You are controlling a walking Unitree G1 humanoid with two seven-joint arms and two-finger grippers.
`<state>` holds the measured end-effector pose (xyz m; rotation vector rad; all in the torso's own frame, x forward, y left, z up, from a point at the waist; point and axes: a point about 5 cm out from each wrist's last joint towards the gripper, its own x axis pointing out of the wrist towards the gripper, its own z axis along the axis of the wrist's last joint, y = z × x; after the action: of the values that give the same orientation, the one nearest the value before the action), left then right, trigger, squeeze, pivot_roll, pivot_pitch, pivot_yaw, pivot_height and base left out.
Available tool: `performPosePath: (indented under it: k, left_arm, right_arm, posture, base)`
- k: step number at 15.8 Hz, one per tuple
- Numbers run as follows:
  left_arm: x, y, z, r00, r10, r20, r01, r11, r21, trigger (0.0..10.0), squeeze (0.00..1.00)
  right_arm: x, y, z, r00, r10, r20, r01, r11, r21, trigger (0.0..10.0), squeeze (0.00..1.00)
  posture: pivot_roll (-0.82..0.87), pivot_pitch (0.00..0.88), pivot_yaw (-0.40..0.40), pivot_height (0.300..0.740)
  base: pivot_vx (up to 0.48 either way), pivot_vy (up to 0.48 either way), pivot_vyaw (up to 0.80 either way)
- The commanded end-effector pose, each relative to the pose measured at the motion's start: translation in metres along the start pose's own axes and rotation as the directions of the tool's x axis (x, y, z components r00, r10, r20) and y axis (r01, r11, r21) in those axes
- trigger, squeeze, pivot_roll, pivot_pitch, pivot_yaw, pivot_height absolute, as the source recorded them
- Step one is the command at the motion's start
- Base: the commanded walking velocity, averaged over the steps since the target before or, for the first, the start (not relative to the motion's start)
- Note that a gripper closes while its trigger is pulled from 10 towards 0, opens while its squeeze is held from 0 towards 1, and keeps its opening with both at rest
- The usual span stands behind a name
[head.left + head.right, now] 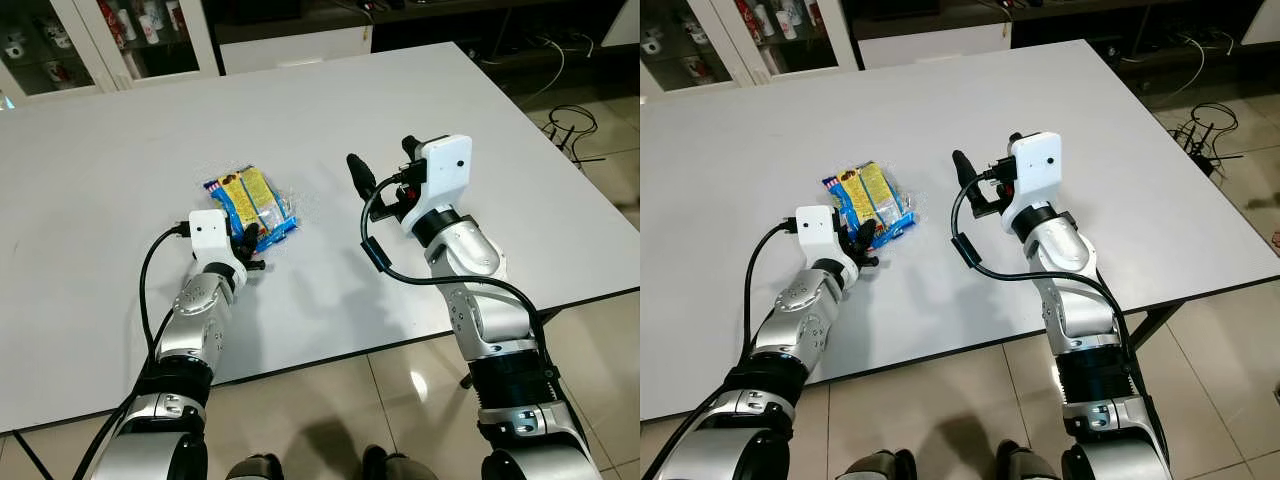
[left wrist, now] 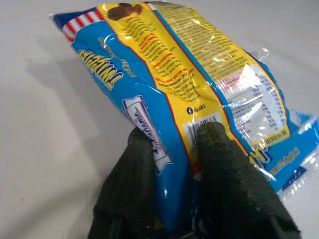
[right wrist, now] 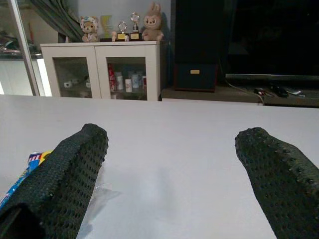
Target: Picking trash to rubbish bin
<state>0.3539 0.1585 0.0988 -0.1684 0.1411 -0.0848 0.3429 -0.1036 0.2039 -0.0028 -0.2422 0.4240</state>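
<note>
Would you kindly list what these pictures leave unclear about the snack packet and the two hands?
- Snack packet: its near end is hidden between the left hand's fingers; the small print is too blurred to read in the left wrist view.
- Packet contents: cannot be told through the wrapper.
- Right hand: open above the table; its finger bases are cut off by the lower edge of the right wrist view.

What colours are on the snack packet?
Blue and yellow snack packet, clearest in the left wrist view.
</note>
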Motion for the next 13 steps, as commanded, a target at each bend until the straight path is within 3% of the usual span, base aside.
performPosePath:
  k: [1,6,8,13]
  left_arm:
    - [-0.002,0.002,-0.004,1.000,0.003,-0.008,-0.003,1.000,-0.001,0.0,0.00]
    - [-0.010,0.002,0.003,0.999,-0.023,0.047,0.022,1.000,0.015,0.0,0.00]
    - [-0.012,0.004,0.003,0.998,-0.019,0.051,0.018,1.000,0.016,0.0,0.00]
    - [-0.011,0.001,0.008,0.998,-0.024,0.062,0.023,1.000,0.015,0.0,0.00]
  right_arm:
    - [-0.001,0.003,0.000,1.000,0.010,-0.004,-0.010,1.000,0.004,10.0,0.00]
    - [-0.003,0.004,-0.010,0.995,0.051,-0.085,-0.049,0.998,0.035,10.0,0.00]
    - [-0.005,0.009,-0.023,0.980,0.100,-0.170,-0.095,0.995,0.036,10.0,0.00]
    - [-0.013,0.018,-0.033,0.945,0.210,-0.250,-0.206,0.978,0.043,10.0,0.00]
  posture:
    - [-0.13,0.154,0.063,0.740]
    - [-0.13,0.152,0.065,0.740]
    - [-0.12,0.151,0.062,0.740]
    - [-0.13,0.151,0.061,0.740]
  base:
    - [0.000,0.000,0.00]
    - [0.000,0.000,0.00]
    - [0.000,0.000,0.00]
    - [0.000,0.000,0.00]
